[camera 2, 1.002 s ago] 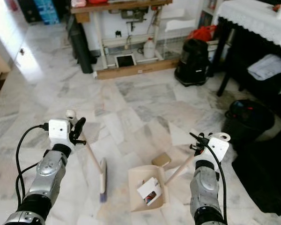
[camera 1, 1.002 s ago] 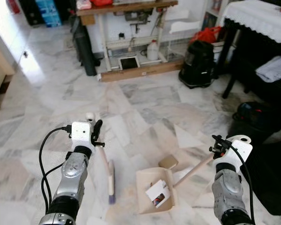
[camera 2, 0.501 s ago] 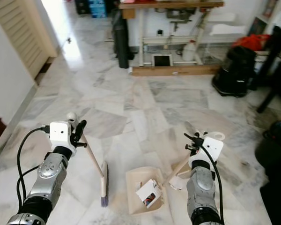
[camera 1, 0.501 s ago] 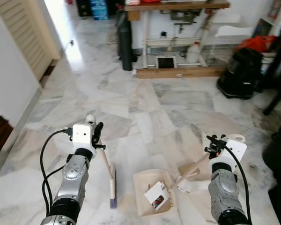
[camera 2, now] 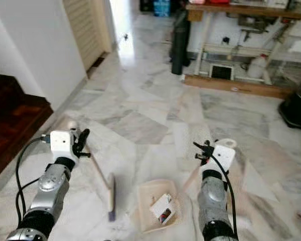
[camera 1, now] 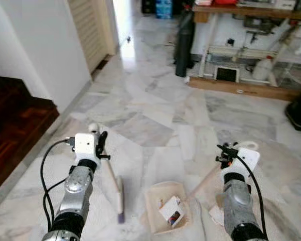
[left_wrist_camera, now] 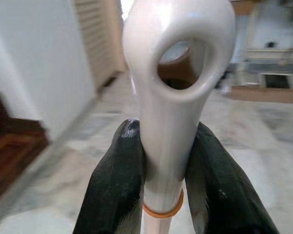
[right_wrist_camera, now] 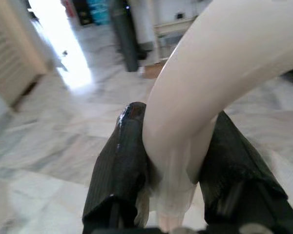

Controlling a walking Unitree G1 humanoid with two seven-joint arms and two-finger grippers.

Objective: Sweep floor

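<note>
Since a moment ago my head camera has swung left: a white wall and dark wooden step (camera 1: pixel 15 120) have come into sight, while the black table and bags on my right have gone, and my arms keep the same pose. My left gripper (left_wrist_camera: pixel 161 170) is clamped on the broom handle (left_wrist_camera: pixel 173 97), both black fingers (left_wrist_camera: pixel 115 180) pressed against its glossy white neck just below the hanging loop. My right gripper (right_wrist_camera: pixel 173 161) is clamped the same way on the cream dustpan handle (right_wrist_camera: pixel 215 73). The broom (camera 1: pixel 119 193) slants down from my left gripper, its bristles touching the floor just beside the dustpan (camera 1: pixel 163 206). The dustpan rests flat between my arms, holding a small white packet (camera 1: pixel 171 211). The floor (camera 1: pixel 155 120) is pale grey-veined marble, bright with glare near a louvred door (camera 1: pixel 93 27). Farther off stands a wooden workbench (camera 1: pixel 251 12) with a white jug (camera 1: pixel 263 69) beneath it. The wrist cameras show the finger contact closely; the head views blur it.
</note>
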